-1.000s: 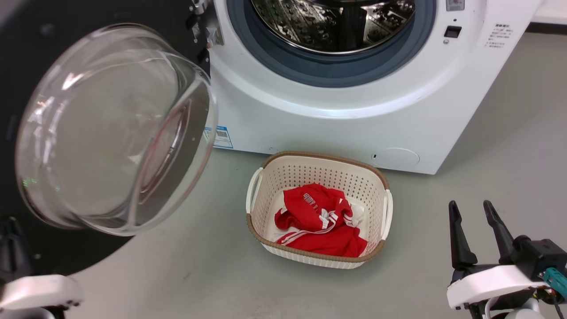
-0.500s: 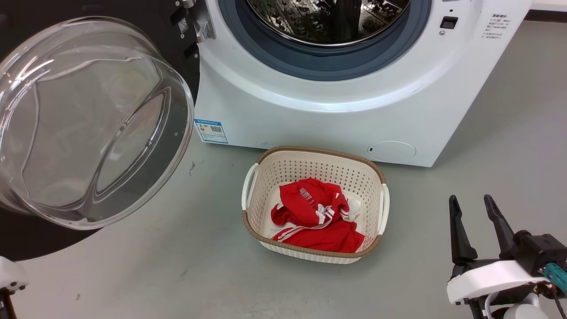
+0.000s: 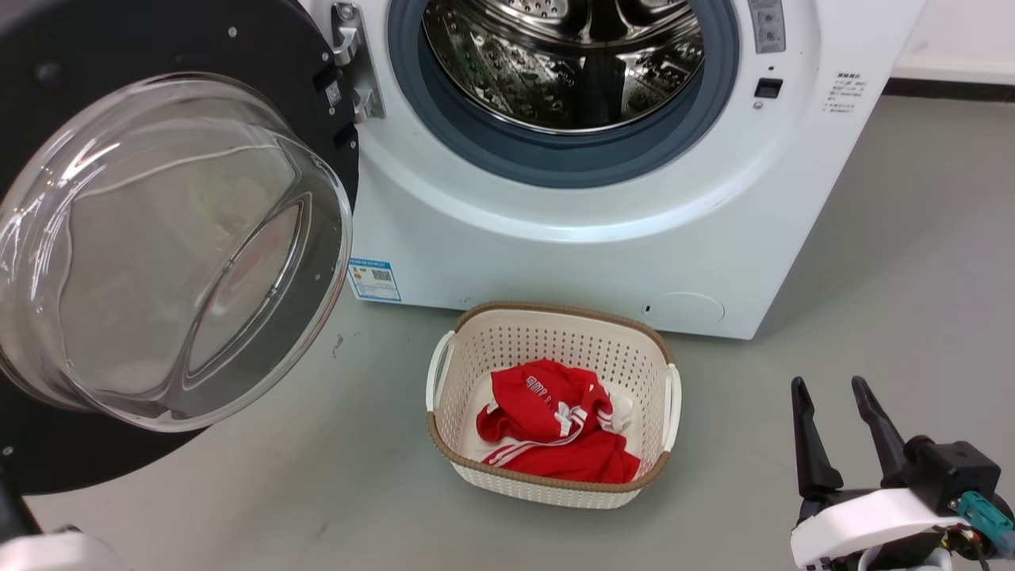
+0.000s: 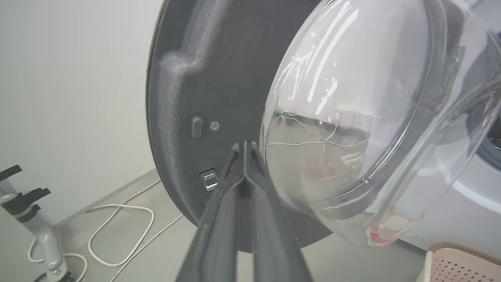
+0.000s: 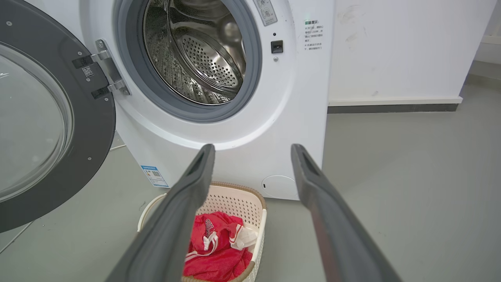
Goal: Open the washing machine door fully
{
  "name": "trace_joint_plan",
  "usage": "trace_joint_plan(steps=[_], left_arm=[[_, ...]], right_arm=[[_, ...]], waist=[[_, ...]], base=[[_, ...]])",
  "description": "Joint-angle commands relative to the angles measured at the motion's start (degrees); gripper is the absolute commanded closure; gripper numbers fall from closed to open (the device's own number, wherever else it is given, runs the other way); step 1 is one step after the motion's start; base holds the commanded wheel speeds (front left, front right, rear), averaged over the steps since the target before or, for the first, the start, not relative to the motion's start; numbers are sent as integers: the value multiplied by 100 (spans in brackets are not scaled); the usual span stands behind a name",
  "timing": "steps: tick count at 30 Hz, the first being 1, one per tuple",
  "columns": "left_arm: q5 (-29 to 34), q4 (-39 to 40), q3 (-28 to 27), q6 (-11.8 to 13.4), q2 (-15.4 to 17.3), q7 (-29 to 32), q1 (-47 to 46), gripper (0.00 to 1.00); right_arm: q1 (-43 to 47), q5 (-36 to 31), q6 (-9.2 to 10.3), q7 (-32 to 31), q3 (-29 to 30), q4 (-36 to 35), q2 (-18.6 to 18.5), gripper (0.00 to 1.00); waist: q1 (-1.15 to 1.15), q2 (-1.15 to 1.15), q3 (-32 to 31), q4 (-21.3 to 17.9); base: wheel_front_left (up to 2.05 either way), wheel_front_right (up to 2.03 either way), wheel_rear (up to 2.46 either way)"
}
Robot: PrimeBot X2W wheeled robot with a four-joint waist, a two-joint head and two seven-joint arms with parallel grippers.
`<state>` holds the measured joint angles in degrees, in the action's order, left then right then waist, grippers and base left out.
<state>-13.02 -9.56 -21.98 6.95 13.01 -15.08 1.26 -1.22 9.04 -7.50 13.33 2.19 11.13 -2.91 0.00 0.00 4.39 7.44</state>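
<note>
drum mouth (image 3: 563, 71) clear, door (image 3: 119, 47) left, basket (image 3: 555, 311) below

The washing machine door (image 3: 262, 47) is showing a dark, smooth plastic ring around a clear, glossy glass bowl (image 3: 166, 254). The drum (image 3: 555, 71) is gleaming as perforated polished steel, and the basket (image 3: 547, 349) is looking like matt perforated plastic, holding soft red cloth (image 3: 555, 428).

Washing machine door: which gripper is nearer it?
Left. The left gripper, shut, is close by the washing machine door; the right gripper, open, is well off to the right of the basket.
</note>
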Motion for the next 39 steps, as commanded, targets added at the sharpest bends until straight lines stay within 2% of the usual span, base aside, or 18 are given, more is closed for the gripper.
trace_joint_plan(steps=[1,5,6,7,13,21,25,30,39], left_arm=[[76,150,55,-31,-91,-11,156,100],[324,665,406,-71,-552,-11,546,100],[355,740,483,-100,-612,-11,609,61],[390,811,572,-125,-688,-11,663,0],[601,1106,1066,-186,-909,-11,684,0],[828,1185,1551,-300,-968,-11,288,0],[912,1030,1733,-445,-969,-11,28,0],[978,856,1860,-526,-975,-11,-190,0],[947,750,1874,-427,-992,-11,-86,0]], right_arm=[[64,21,2,26,-13,13,7,0],[128,-30,2,14,-35,17,7,0],[144,-32,2,4,-41,18,7,0],[148,-38,2,-8,-46,9,6,0],[85,-79,2,-44,-47,-68,6,0],[3,-161,2,-92,-58,-184,7,0],[-45,-252,2,-114,-76,-290,7,0],[-58,-304,3,-153,-111,-436,7,0],[47,-202,2,-178,-262,-495,7,0]], waist=[[0,0,-75,-18],[0,0,-155,-44],[0,0,-173,-53],[0,0,-181,-66],[0,0,-189,-207],[0,0,-167,-461],[0,0,-161,-673],[0,0,-160,-938],[0,0,-220,-1111]], base=[[0,0,0],[0,0,0],[0,0,0],[0,0,0],[0,0,0],[0,0,0],[0,0,0],[0,0,0],[0,0,0]])
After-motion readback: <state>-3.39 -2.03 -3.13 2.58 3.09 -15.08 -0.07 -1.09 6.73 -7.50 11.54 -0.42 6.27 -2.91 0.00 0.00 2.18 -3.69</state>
